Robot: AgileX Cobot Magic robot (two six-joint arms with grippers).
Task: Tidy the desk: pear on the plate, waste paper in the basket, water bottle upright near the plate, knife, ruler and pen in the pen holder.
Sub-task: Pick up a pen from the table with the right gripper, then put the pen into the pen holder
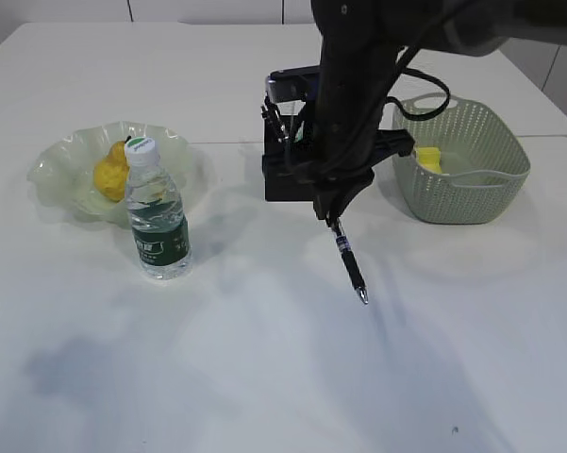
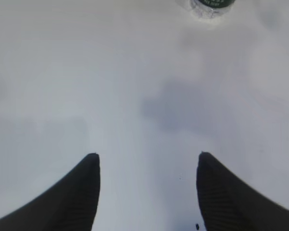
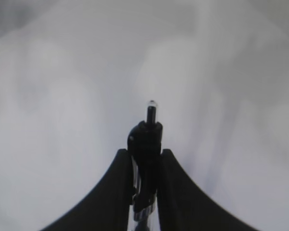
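Pen (image 1: 350, 260): exterior view, hangs tip-down from right gripper (image 1: 332, 215), above desk (image 1: 264, 359), just before pen holder (image 1: 285, 170). Left wrist view: left gripper (image 2: 148, 166) spread, empty. Right wrist view: fingers (image 3: 122, 178) clamp pen. Step: pen stowing; next needs carrying over holder.

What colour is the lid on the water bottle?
White. The water bottle has a white cap; the exterior view shows it best.
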